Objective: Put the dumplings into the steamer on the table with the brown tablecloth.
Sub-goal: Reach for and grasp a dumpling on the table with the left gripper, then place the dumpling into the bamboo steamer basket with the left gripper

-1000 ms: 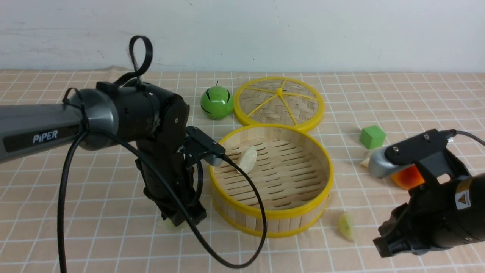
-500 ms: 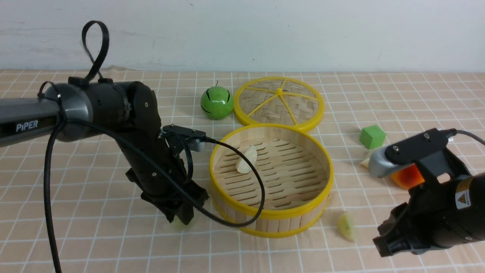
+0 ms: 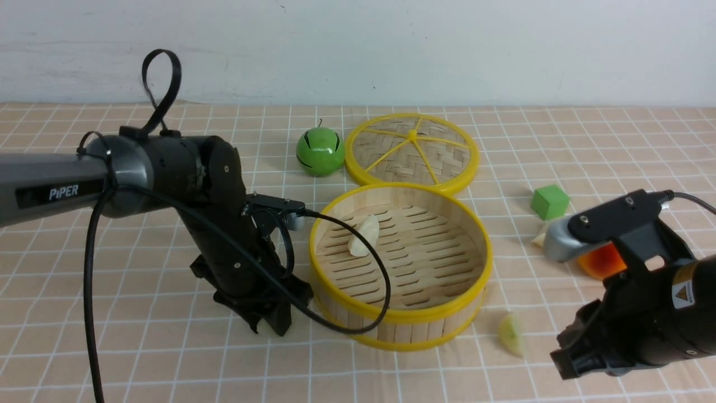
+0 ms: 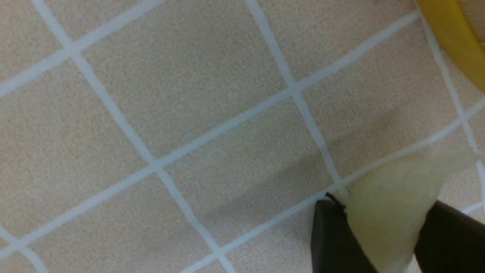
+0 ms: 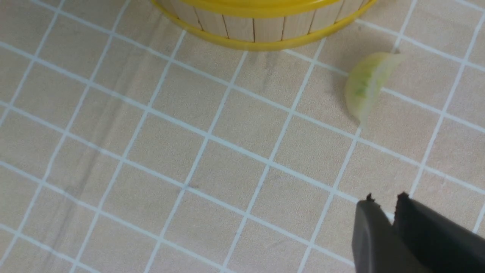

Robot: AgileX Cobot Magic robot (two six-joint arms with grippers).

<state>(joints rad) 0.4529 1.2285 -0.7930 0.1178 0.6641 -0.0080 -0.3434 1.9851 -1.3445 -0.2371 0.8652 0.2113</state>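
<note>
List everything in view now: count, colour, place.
steamer: one, bamboo, yellow rims, centre
dumplings: three, whitish-green; one in the steamer, one on the tablecloth off its right front, one between the fingers of the left gripper
woven lid: one, yellow-rimmed, behind steamer
round fruit: one, green, left of lid
cube: one, green, right of steamer
pale piece: one, whitish, by cube, partly hidden
orange object: one, mostly hidden behind right arm
tablecloth: one, brown checked, under everything
left gripper: one, black, left of steamer
right gripper: one, black, slightly open, empty, front right
</note>
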